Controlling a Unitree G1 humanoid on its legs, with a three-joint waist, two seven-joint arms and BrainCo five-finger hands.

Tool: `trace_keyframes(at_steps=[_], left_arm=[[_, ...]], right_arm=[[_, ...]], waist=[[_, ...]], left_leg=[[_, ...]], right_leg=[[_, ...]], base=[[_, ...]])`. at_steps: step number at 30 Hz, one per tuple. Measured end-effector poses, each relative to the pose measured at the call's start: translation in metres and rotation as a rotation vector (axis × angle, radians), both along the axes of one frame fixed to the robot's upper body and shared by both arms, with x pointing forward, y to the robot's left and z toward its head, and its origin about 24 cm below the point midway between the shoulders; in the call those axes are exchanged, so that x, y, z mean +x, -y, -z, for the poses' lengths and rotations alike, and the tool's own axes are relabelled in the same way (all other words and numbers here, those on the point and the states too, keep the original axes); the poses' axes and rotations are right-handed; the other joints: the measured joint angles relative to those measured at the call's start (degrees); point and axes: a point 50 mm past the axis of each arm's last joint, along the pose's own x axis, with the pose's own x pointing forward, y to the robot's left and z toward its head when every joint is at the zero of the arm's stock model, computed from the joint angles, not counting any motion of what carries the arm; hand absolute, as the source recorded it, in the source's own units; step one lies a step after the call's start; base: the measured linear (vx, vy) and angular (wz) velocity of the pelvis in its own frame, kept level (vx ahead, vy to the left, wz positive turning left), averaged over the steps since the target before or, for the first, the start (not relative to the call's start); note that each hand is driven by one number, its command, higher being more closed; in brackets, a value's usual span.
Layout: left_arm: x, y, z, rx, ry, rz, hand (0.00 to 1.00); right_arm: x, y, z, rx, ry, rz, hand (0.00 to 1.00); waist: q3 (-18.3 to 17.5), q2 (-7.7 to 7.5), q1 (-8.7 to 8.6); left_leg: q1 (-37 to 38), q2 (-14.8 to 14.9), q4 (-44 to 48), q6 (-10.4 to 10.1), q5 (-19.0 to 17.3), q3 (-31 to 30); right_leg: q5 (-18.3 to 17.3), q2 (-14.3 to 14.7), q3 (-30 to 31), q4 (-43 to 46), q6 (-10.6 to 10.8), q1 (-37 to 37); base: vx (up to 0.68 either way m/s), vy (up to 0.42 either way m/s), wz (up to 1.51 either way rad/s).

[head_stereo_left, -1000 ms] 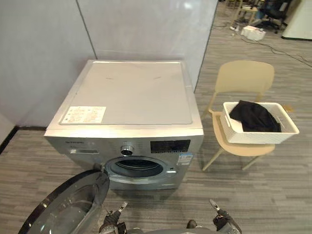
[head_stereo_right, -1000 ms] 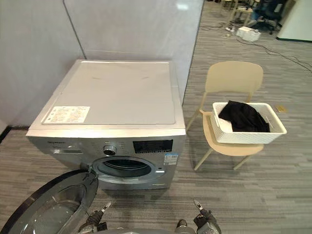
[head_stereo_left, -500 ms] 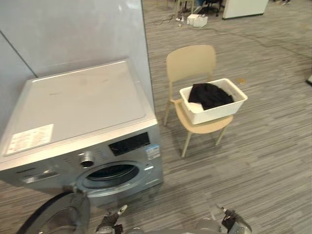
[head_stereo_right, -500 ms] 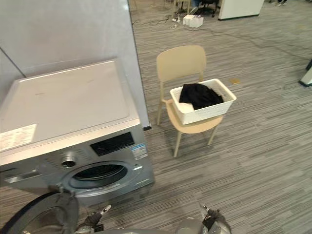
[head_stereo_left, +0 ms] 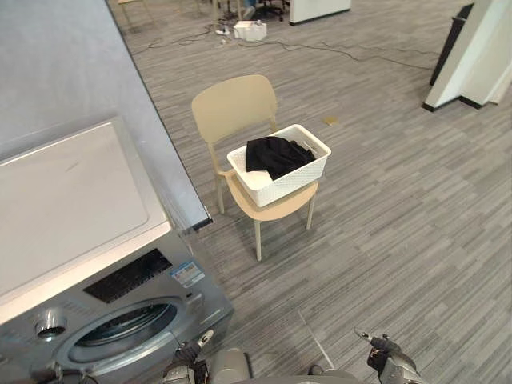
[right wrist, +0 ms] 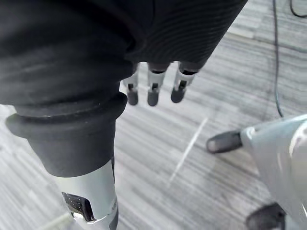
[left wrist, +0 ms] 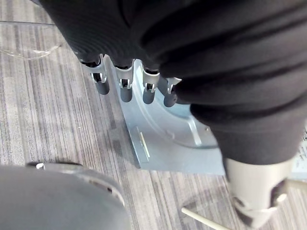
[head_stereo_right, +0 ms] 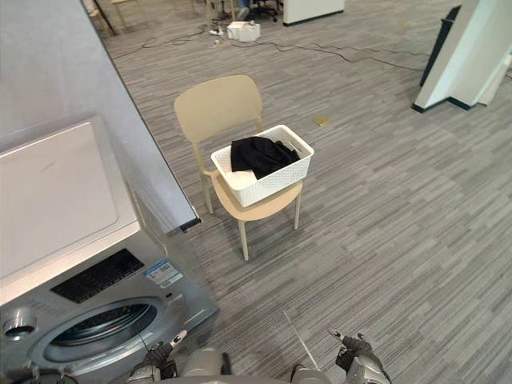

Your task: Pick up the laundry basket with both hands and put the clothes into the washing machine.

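Centrally, one laundry basket [head_stereo_left: 282, 186] (one dark bundle of clothes [head_stereo_left: 272, 154] inside) tops one chair [head_stereo_left: 234, 104]; left hand [left wrist: 126, 91] and right hand [right wrist: 153, 96] hang loose-fingered, empty.

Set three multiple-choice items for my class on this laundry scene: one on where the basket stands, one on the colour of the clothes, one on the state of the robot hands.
1. Where does the laundry basket stand?
A. On a shelf
B. On the seat of the chair
C. In a person's arms

2. What colour are the clothes in it?
A. Red
B. Yellow
C. Black

3. How are the left robot hand and the right robot hand?
A. Both open, holding nothing
B. Both shut on the basket
C. One holds the clothes

Answers:
1 B: the white basket rests on the beige seat.
2 C: a black heap lies inside it.
3 A: each wrist view shows straight fingers with nothing in them.
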Motion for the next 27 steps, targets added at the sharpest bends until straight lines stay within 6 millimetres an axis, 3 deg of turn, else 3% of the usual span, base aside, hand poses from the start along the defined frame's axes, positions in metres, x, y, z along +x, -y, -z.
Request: trace_keyframes(at_steps=[2,4,5,6,7,8,9,10,11,12,15,16,17,18,19,20,21,22,23,24,25,27], left_arm=[[0.002,-0.002,-0.001,-0.001,0.017,-0.032,0.00],[-0.010,-0.007,0.001,-0.010,0.002,-0.129,0.00],[-0.014,-0.005,0.002,-0.017,-0.007,-0.137,0.00],[-0.026,-0.004,0.005,-0.025,-0.033,-0.167,0.00],[-0.029,-0.002,0.006,-0.032,-0.044,-0.173,0.00],[-0.029,0.000,0.006,-0.037,-0.049,-0.173,0.00],[-0.028,0.003,0.006,-0.045,-0.046,-0.173,0.00],[-0.025,0.001,0.005,-0.039,-0.040,-0.162,0.00],[-0.026,-0.001,0.005,-0.033,-0.042,-0.162,0.00],[-0.028,-0.008,0.004,-0.014,-0.048,-0.158,0.00],[-0.019,-0.018,0.001,0.014,-0.025,-0.141,0.00],[-0.014,-0.017,0.000,0.015,-0.012,-0.131,0.00],[0.004,-0.010,-0.004,0.006,0.026,-0.094,0.00],[0.013,-0.006,-0.006,0.001,0.049,-0.085,0.00],[0.019,0.000,-0.006,-0.005,0.056,-0.089,0.00],[0.014,-0.003,-0.006,0.023,0.038,-0.115,0.00],[0.008,-0.011,-0.005,0.050,0.024,-0.121,0.00],[0.006,-0.014,-0.006,0.062,0.018,-0.117,0.00],[0.004,-0.020,-0.007,0.087,0.014,-0.100,0.00],[0.004,-0.020,-0.007,0.086,0.015,-0.086,0.00],[0.002,-0.004,-0.003,0.038,0.009,-0.075,0.00],[0.001,0.017,0.000,-0.024,0.013,-0.074,0.00]], right_arm=[[0.010,-0.013,-0.002,0.021,0.036,-0.030,0.00],[0.024,-0.023,-0.006,0.026,0.068,-0.072,0.00],[0.025,-0.024,-0.006,0.023,0.071,-0.085,0.00],[0.032,-0.026,-0.010,0.011,0.095,-0.117,0.00],[0.036,-0.026,-0.013,0.001,0.121,-0.127,0.00],[0.038,-0.024,-0.015,-0.008,0.129,-0.134,0.00],[0.039,-0.023,-0.016,-0.019,0.132,-0.149,0.00],[0.036,-0.026,-0.014,-0.007,0.126,-0.168,0.00],[0.034,-0.027,-0.013,-0.002,0.118,-0.177,0.00],[0.027,-0.031,-0.010,0.003,0.100,-0.192,0.00],[0.001,-0.031,0.000,0.013,0.034,-0.168,0.00],[0.000,-0.027,-0.001,0.005,0.034,-0.152,0.00],[-0.005,-0.015,-0.002,-0.019,0.029,-0.100,0.00],[-0.009,-0.011,-0.001,-0.026,0.025,-0.073,0.00],[-0.015,-0.006,0.000,-0.030,0.009,-0.034,0.00],[-0.020,-0.006,0.001,-0.030,-0.002,-0.006,0.00],[-0.023,-0.007,0.002,-0.017,-0.015,0.011,0.00],[-0.028,-0.009,0.004,-0.008,-0.032,0.019,0.00],[-0.039,-0.016,0.009,0.023,-0.066,0.050,0.00],[-0.044,-0.016,0.011,0.032,-0.086,0.064,0.00],[-0.042,-0.010,0.010,0.025,-0.087,0.073,0.00],[-0.035,-0.003,0.008,0.008,-0.077,0.067,0.00]], waist=[[0.3,-1.20,0.27],[1.0,-1.46,1.92],[1.0,-1.44,2.05],[0.2,-1.62,2.11],[-0.9,-0.53,1.81],[-1.0,-0.86,1.84],[-1.6,0.08,2.05],[-1.1,-1.51,3.13],[-0.9,-2.08,3.46],[-0.4,-3.66,3.14],[-0.2,-5.82,0.80],[-0.2,-5.77,0.03],[-0.4,-4.95,-0.09],[-0.3,-4.60,-0.07],[-0.1,-4.05,0.15],[-0.4,-3.60,0.07],[-0.4,-3.73,0.06],[-0.7,-4.15,0.02],[-1.8,-6.19,0.01],[-3.1,-7.21,-0.07],[-3.6,-3.72,-0.21],[-4.0,-2.61,-0.20]], left_leg=[[1.8,-2.1,-4.3,0.6,2.4,0.3],[-0.4,-4.1,6.2,0.9,2.3,-2.1],[0.0,-4.0,6.2,0.9,2.3,-2.0],[1.6,-4.4,4.8,1.7,1.3,-1.6],[2.7,-4.8,3.2,2.2,-0.5,-1.5],[3.2,-5.2,2.0,2.6,-1.8,-1.7],[5.2,-5.5,-2.0,4.6,-4.7,-1.6],[7.4,-6.4,-3.6,4.6,-4.6,0.4],[8.8,-6.6,-3.9,4.9,-4.5,1.5],[11.3,-7.7,-3.8,5.2,-4.7,1.8],[15.3,-8.1,-2.9,5.3,-4.8,-1.3],[15.4,-7.7,-3.0,5.3,-4.8,-2.1],[16.2,-6.5,-4.7,4.4,-5.0,-3.4],[16.8,-6.0,-5.5,3.9,-5.0,-4.2],[17.1,-5.0,-5.9,3.1,-5.0,-5.3],[17.2,-3.3,-5.7,1.3,-5.0,-6.5],[18.1,-2.1,-6.1,-0.7,-5.2,-7.6],[18.3,-1.6,-6.1,-1.5,-5.5,-8.3],[18.2,-1.3,-6.2,-3.3,-6.1,-9.8],[18.6,-0.9,-6.8,-4.7,-7.0,-10.9],[19.0,2.7,-6.9,-6.0,-6.9,-11.5],[18.7,4.9,-6.0,-8.0,-3.4,-11.7]], right_leg=[[1.0,-1.1,0.5,-1.1,0.7,-1.0],[1.3,-2.7,2.7,-2.8,1.5,2.6],[1.2,-2.7,2.9,-2.7,1.6,2.9],[0.9,-3.3,3.3,-2.5,1.8,2.9],[-0.2,-3.8,3.2,-1.7,2.9,2.5],[-1.5,-4.3,3.2,-0.2,3.8,1.5],[-5.2,-4.4,3.5,6.8,5.2,-1.6],[-8.4,-6.2,4.3,20.0,6.3,-7.5],[-8.8,-6.9,4.6,27.8,6.9,-10.6],[-7.7,-8.5,6.1,43.2,8.0,-15.9],[-7.0,-9.6,5.7,62.9,7.3,-23.0],[-7.0,-10.4,4.6,62.9,7.2,-23.8],[-7.0,-14.2,2.0,58.5,6.6,-25.5],[-7.1,-15.9,1.4,55.1,6.3,-25.6],[-6.6,-17.6,0.7,48.5,5.1,-25.1],[-5.2,-17.9,1.8,36.6,3.7,-23.5],[-2.3,-17.0,5.0,24.8,4.0,-20.7],[0.4,-16.5,6.8,19.9,4.8,-19.2],[8.1,-16.3,8.2,14.8,5.7,-17.7],[4.5,-16.5,6.7,15.0,12.1,-17.2],[2.3,-13.8,4.6,16.6,11.2,-17.2],[-0.2,-11.6,3.8,19.7,9.2,-17.5]], base=[[0.16,0.074,-0.14],[0.16,0.116,-0.42],[0.19,0.118,-0.56],[0.19,0.132,-0.30],[0.21,0.177,-0.25],[0.13,0.193,-0.05],[0.08,0.170,-0.26],[0.08,0.149,-0.38],[0.10,0.084,-0.43],[0.13,0.044,-0.11],[0.22,-0.069,0.52],[0.23,-0.156,0.96],[0.20,-0.133,0.84],[0.29,-0.182,0.80],[0.23,-0.162,0.43],[0.29,-0.333,0.40],[0.24,-0.333,0.34],[0.32,-0.479,0.45],[0.22,-0.399,0.45],[0.27,-0.574,0.40],[0.20,-0.448,0.21],[0.22,-0.455,0.09]])
